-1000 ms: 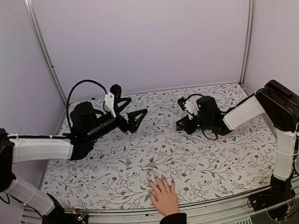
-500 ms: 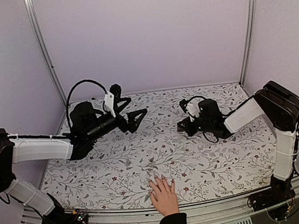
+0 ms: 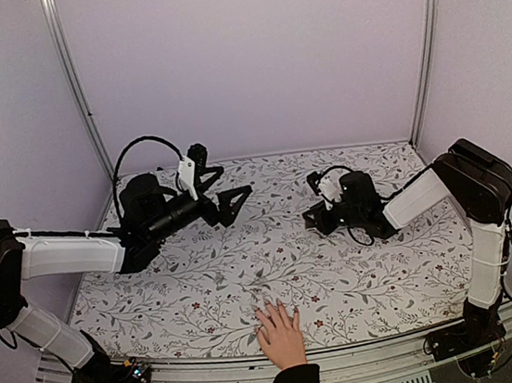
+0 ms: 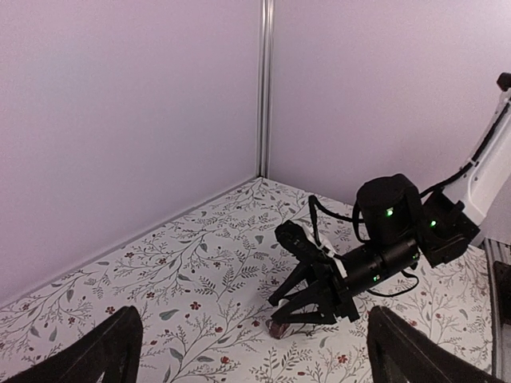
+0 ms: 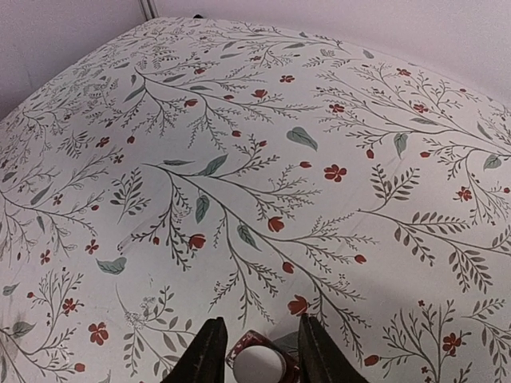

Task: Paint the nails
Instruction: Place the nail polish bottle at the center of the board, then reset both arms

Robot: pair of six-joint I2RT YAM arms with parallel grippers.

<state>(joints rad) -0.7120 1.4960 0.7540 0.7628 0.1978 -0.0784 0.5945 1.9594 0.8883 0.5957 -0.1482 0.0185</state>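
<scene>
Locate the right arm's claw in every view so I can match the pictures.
Top external: right claw sits right of centre, low over the floral table cover.
Left wrist: the claw is at lower middle, tips down at a small dark-red bottle.
Right wrist: the claw is at the bottom edge, its fingers either side of the white-capped bottle.
Shared landmark: the floral table cover.

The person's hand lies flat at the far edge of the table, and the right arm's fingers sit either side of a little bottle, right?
Not the far edge: the top view shows the hand flat at the near edge of the table. The right gripper does straddle the little bottle.
</scene>
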